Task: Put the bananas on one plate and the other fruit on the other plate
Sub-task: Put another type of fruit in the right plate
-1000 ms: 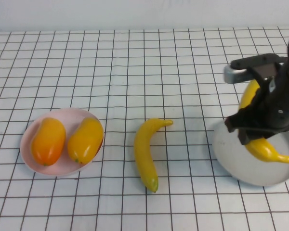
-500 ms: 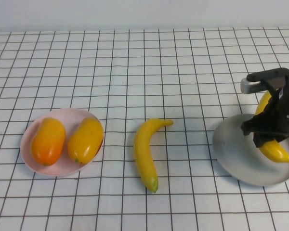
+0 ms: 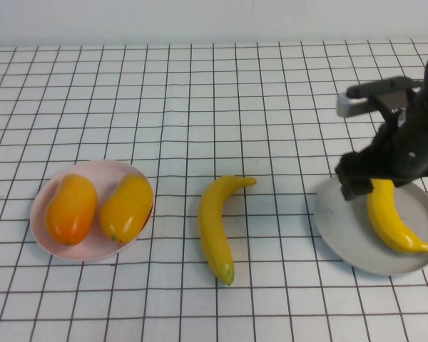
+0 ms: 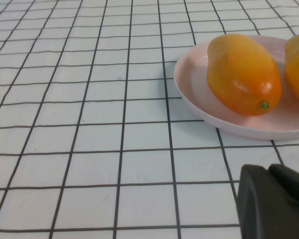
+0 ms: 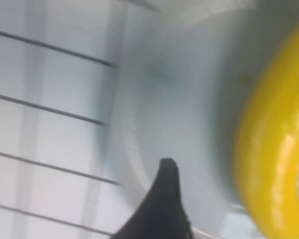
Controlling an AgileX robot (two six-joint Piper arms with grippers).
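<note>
One banana [image 3: 391, 219] lies on the grey plate [image 3: 342, 214] at the right; in the right wrist view it [image 5: 274, 149] rests on the plate [image 5: 189, 99]. My right gripper [image 3: 362, 182] hovers just over that plate's far-left part, open and off the banana, with one finger [image 5: 164, 199] beside it. The second banana [image 3: 217, 224] lies on the table in the middle. Two orange-yellow fruits [image 3: 71, 208] [image 3: 127, 206] sit on the pink plate [image 3: 93, 246] at the left. My left gripper [image 4: 271, 199] is shut and empty, near the pink plate [image 4: 189, 84] and the orange fruit [image 4: 244, 72].
The table is covered with a white cloth with a black grid [image 3: 200, 107]. A pale wall runs along the far edge. Nothing else stands on the table.
My right gripper lowered the banana over the grey plate and let it go. The banana now lies flat on the plate and the gripper is above it.
</note>
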